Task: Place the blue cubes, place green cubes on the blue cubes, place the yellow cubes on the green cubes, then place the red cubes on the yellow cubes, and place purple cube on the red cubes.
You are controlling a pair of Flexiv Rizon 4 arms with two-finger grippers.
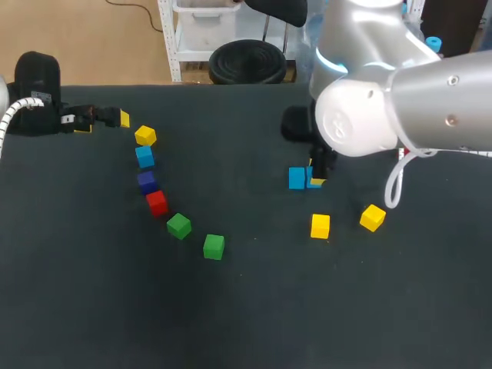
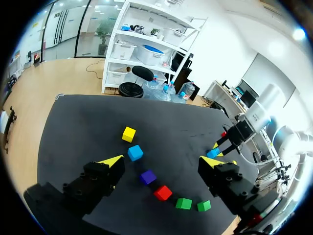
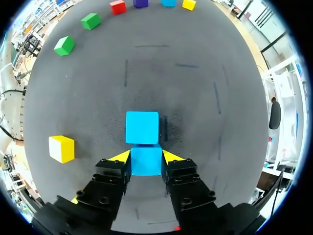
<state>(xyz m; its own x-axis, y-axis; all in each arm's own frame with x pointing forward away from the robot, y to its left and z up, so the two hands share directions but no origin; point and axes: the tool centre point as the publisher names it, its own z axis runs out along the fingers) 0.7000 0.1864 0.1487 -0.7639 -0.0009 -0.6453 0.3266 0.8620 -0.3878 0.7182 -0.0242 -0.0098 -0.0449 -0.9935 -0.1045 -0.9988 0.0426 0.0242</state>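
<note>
Now, right gripper (image 3: pixel 145 159): clamped on a blue cube from both sides, its yellow tips pressed to the cube's flanks. In the head view it hangs right of the table's middle, under the big silver arm.
held blue cube (image 3: pixel 145 162): between the right fingers, low at the table. Whether it rests on the surface cannot be told.
second blue cube (image 3: pixel 142 127): on the table just ahead of the right gripper, with its near face just short of the held blue cube.
left gripper (image 2: pixel 164 164): fingers spread wide with nothing between them, at the table's far left edge in the head view.
curved row: six cubes near the left gripper, running from far to near as lone yellow cube (image 1: pixel 145 136), third blue cube (image 1: pixel 144 156), purple cube (image 1: pixel 147 181), red cube (image 1: pixel 157 203), first green cube (image 1: pixel 178 225) and last green cube (image 1: pixel 214 247). The middle four sit close together.
yellow pair: square yellow cube (image 1: pixel 320 226) and tilted yellow cube (image 1: pixel 373 217) lie near each other but apart, nearer the camera than the right gripper.
black table (image 1: pixel 254 315): carries every loose cube singly, none stacked.
</note>
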